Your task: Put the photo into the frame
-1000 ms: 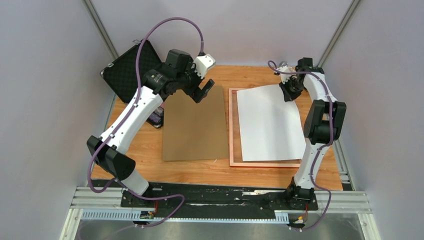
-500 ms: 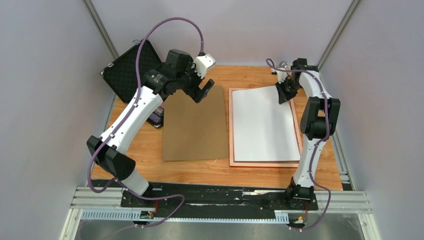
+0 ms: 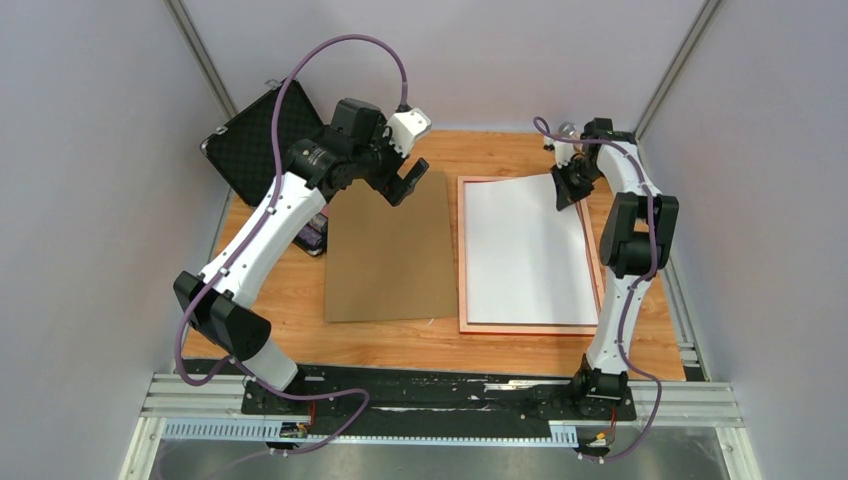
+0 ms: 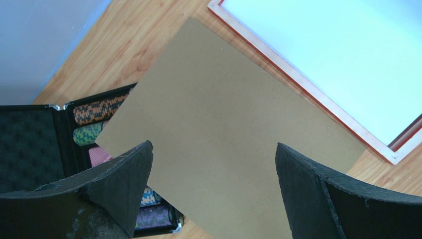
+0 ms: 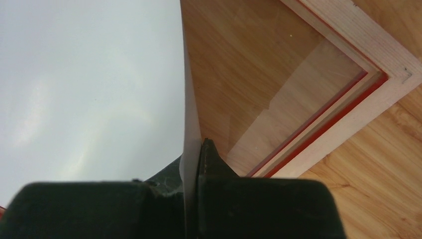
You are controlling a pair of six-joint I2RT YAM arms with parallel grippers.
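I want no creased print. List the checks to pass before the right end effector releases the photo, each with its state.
1. Right end effector shut on the photo edge: ok.
2. Photo white back up, left and near edges inside the frame: ok.
3. Far right corner of the photo lying flat: not ok, it is held lifted.
4. Near part of the right edge inside the rail: cannot tell, the right arm hides it.
5. Left end effector open, over the backing board, off the frame: ok.
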